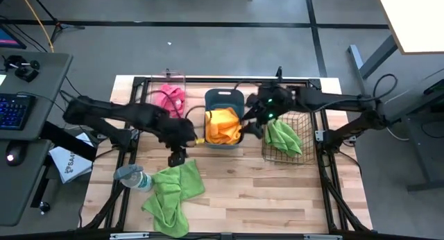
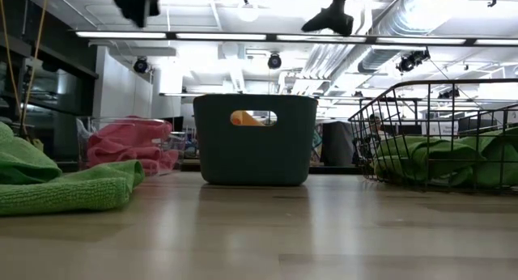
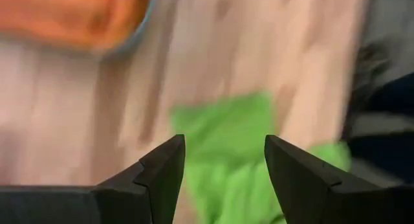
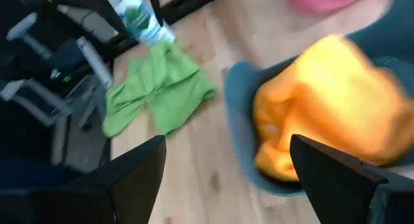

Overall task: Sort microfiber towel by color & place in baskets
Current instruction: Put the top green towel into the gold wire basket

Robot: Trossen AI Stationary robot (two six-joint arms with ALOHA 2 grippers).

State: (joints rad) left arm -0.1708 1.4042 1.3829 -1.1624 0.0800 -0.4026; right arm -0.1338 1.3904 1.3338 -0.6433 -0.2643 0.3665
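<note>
On the wooden counter [image 1: 277, 188] stand three baskets in a row: a clear plastic box [image 1: 168, 94] holding pink towels [image 1: 170, 100], a teal tub [image 1: 223, 118] in the middle filled with orange towels [image 1: 223, 126], and a brown wire-mesh basket [image 1: 286, 137] with a lime green towel [image 1: 283, 137] inside. A loose green towel lies bunched on the counter nearer the front, just beside a clear bottle [image 1: 132, 177] lying on its side.

Between the clear box and the teal tub, the left hand [image 1: 177, 155] hangs above the loose green cloth, fingers apart and holding nothing. At the teal tub's right edge, the right hand [image 1: 251, 126] is also spread wide and empty, over the orange pile.

Beyond the counter lies grey floor; a desk with a keyboard [image 1: 15, 109] stands to the left.
</note>
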